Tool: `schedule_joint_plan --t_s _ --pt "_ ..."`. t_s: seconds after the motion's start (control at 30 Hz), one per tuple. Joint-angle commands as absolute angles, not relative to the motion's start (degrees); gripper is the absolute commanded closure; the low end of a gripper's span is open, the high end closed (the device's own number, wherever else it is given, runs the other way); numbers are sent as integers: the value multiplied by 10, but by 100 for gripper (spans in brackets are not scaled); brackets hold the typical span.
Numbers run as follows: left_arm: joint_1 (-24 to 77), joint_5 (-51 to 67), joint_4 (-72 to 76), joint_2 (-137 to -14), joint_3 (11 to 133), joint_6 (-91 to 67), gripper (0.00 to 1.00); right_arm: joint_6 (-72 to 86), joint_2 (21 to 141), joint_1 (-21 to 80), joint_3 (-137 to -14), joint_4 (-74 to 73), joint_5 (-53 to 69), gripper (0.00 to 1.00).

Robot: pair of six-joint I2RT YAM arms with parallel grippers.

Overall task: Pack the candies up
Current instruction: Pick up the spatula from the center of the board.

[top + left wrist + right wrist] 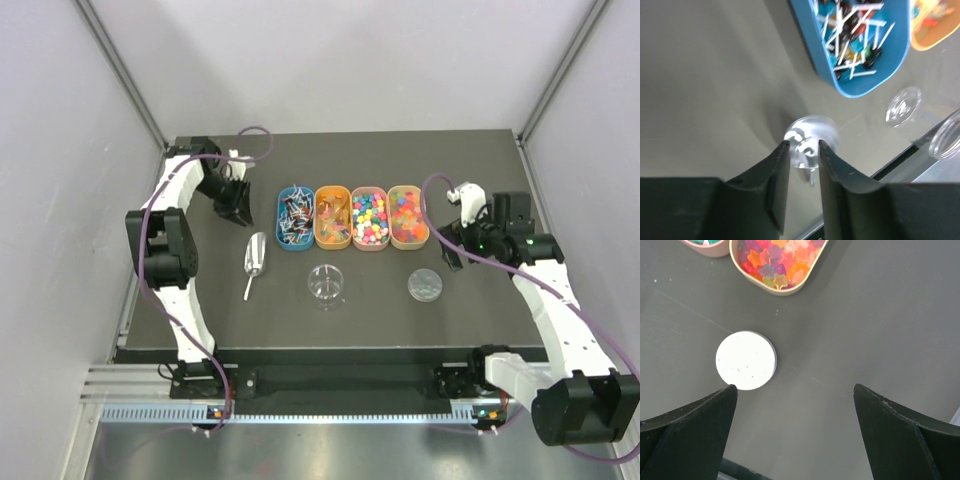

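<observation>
The candies fill four oval trays in a row: stick sweets in the blue tray (295, 217), orange wrapped ones (332, 216), round mixed-colour ones (370, 218), and star-shaped ones (408, 214), which also show in the right wrist view (776, 260). My left gripper (237, 206) hovers left of the blue tray, its jaws a narrow gap apart and empty (804, 143). A metal scoop (255, 260) lies on the table below it (810, 136). My right gripper (455, 246) is wide open and empty (795, 390), right of the trays and above bare table.
A clear round jar (326, 285) stands in front of the trays. Its round lid (425, 285) lies to the right and shows white in the right wrist view (746, 360). The dark table (200, 300) ends at a metal rail at the near side.
</observation>
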State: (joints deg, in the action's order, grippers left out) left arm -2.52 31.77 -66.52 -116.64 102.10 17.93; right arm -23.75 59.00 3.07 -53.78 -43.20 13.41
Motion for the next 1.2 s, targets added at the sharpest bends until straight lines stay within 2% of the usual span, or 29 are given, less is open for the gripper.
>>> schedule_joint_plan --t_s 0.0,0.07,0.33,0.6,0.73,0.9,1.0,1.1,1.17 --pt "-24 305 -662 -1150 993 232 70 -242 567 25 -529 -432 144 0" --pt "-24 310 -667 -1153 991 244 71 -242 566 23 -526 -432 147 0" --pt "-22 375 -693 -1159 987 260 65 -243 571 19 -526 -430 149 0" --pt "14 396 -716 -1149 963 294 50 -245 574 18 -523 -428 150 0" --pt "41 393 -706 -1141 927 295 48 -247 574 17 -522 -430 149 0" --pt "57 389 -680 -1131 895 283 49 -250 569 12 -517 -431 148 0" --pt "64 358 -663 -1146 882 267 55 -250 571 12 -517 -430 148 0" --pt "64 341 -650 -1156 878 258 65 -251 571 12 -518 -432 148 0" --pt "64 332 -643 -1158 878 252 67 -252 570 11 -518 -432 146 0"
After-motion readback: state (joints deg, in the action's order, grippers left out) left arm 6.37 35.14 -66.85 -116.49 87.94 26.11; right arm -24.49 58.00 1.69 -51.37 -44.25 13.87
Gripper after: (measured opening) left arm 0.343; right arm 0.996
